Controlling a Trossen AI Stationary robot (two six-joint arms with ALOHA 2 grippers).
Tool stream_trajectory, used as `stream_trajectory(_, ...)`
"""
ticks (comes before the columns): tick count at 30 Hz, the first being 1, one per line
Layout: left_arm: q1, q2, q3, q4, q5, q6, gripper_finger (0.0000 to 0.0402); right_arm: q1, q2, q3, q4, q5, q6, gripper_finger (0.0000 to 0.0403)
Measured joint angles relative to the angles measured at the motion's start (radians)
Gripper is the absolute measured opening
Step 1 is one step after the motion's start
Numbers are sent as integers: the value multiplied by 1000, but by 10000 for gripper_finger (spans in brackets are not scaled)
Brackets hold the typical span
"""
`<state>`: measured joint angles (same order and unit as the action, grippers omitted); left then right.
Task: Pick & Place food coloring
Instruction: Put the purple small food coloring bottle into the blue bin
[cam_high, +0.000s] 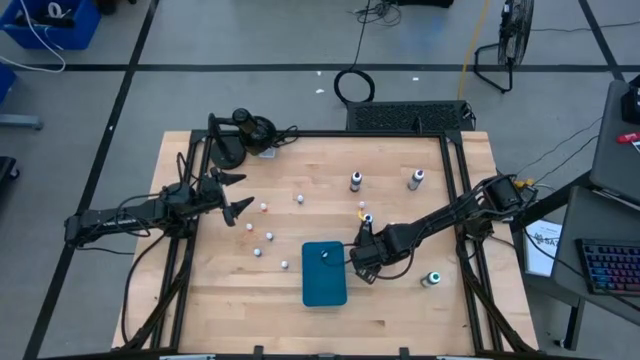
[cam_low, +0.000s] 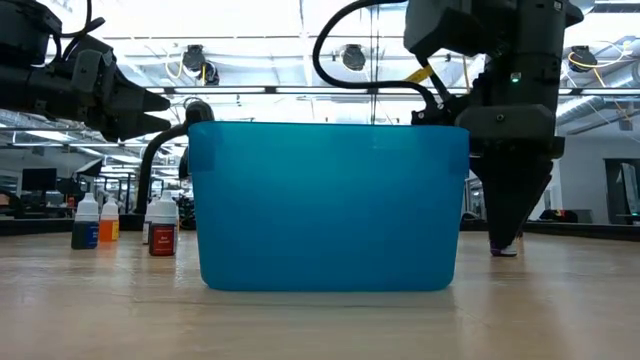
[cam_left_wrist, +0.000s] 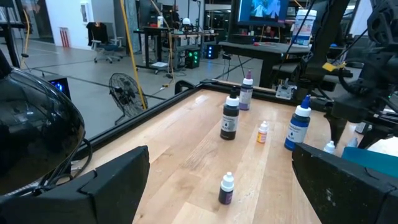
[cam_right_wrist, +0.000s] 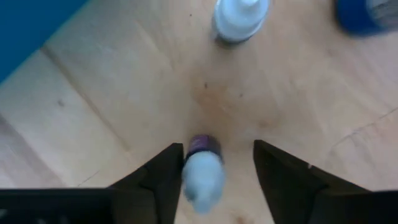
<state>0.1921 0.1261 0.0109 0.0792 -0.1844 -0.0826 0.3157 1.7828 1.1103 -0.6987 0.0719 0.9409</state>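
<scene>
Food coloring bottles (cam_high: 268, 237) stand scattered on the wooden tabletop (cam_high: 230, 300), most of them between the left arm and the teal tray (cam_high: 324, 273). One small bottle (cam_high: 324, 254) shows inside the tray near its far end. The right claw (cam_high: 360, 257) is low at the tray's right edge, pointing down to the tabletop. In the right wrist view its two fingers (cam_right_wrist: 160, 177) are apart, and a tiny purple bottle with a white cap (cam_right_wrist: 203, 171) stands between them, close to one finger; I cannot tell if that finger touches it. Another white-capped bottle (cam_right_wrist: 240, 18) stands just beyond it. The left claw (cam_high: 238, 194) is above the left part of the tabletop with its fingers wide open and nothing between them. In the left wrist view taller bottles stand farther away: a dark one (cam_left_wrist: 229, 117), a purple one (cam_left_wrist: 246, 92), a blue one (cam_left_wrist: 300, 124), and a small orange one (cam_left_wrist: 263, 132) between them. A green-topped bottle (cam_high: 432, 278) stands alone at the right side.
</scene>
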Motion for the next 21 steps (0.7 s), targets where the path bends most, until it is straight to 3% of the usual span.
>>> stream_trajectory(7, 0, 0, 0, 0, 0, 0, 390, 1, 0, 0, 47, -25, -90, 50)
stream_trajectory(14, 0, 0, 0, 0, 0, 0, 390, 16, -21, 21, 156, -3, -176, 51)
stream_trajectory(21, 0, 0, 0, 0, 0, 0, 390, 82, -31, 250, 10, 160, -251, 50)
